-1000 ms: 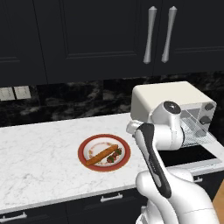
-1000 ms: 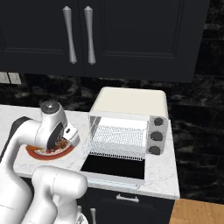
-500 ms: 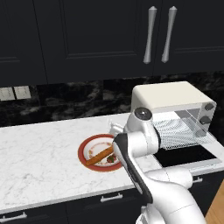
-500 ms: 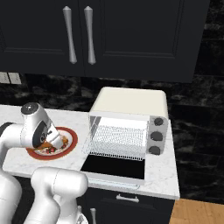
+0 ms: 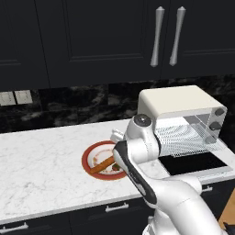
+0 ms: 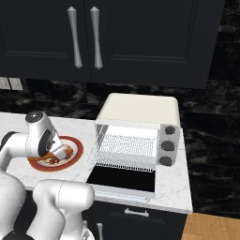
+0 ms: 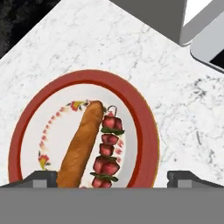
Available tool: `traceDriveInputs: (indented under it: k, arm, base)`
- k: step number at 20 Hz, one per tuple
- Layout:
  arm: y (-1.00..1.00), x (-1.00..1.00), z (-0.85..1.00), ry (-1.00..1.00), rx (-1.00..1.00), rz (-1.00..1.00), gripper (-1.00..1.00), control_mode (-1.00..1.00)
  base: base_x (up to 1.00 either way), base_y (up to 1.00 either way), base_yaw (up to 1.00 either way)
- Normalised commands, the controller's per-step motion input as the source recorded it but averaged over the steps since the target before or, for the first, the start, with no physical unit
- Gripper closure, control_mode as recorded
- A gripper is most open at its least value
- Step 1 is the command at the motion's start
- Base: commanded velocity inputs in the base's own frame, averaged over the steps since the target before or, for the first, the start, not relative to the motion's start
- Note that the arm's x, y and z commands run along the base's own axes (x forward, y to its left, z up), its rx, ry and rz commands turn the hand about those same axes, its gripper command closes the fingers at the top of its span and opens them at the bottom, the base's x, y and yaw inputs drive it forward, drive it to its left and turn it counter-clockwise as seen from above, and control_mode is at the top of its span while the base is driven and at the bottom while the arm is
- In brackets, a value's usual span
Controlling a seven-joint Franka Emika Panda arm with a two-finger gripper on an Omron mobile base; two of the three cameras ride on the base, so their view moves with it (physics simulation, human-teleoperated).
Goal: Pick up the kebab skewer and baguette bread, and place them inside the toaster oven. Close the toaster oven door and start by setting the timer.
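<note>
Left base view: a red-rimmed plate (image 5: 89, 153) lies at centre on the marble counter (image 5: 41, 165); the baguette bread (image 5: 102, 165) is seen on it, partly hidden by the arm. The toaster oven (image 5: 181, 104) stands at right, its toaster oven door (image 5: 197, 164) folded down.

Right base view: the plate is seen at left, the oven at centre.

Hand view: the gripper (image 7: 111, 178) is held wide open above the plate, nothing gripped. The kebab skewer (image 7: 107, 151) lies just beside the baguette, at lower centre.

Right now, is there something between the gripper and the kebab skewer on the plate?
Nothing visible. The open gripper hangs over the plate, and the kebab skewer lies uncovered beside the baguette bread.
</note>
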Motion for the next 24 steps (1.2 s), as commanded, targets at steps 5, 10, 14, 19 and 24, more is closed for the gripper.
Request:
traceDriveInputs:
  k: [5,10,14,19,24]
  arm:
    - [0.15,0.37,-0.27,0.00,0.03,0.00,-1.00,-1.00]
    - [0.26,0.43,-0.24,0.00,0.00,-0.02,-1.00,-1.00]
    - [0.28,0.30,-0.14,0.01,0.03,-0.01,-1.00,-1.00]
    - [0.52,0.00,-0.28,0.07,0.01,0.00,-1.00,-1.00]
    - [0.36,0.00,-0.14,0.10,0.02,0.00,-1.00,-1.00]
  base:
    - [0.00,0.00,0.00]
    - [0.00,0.00,0.00]
    - [0.00,0.00,0.00]
    - [0.00,0.00,0.00]
    - [0.00,0.00,0.00]
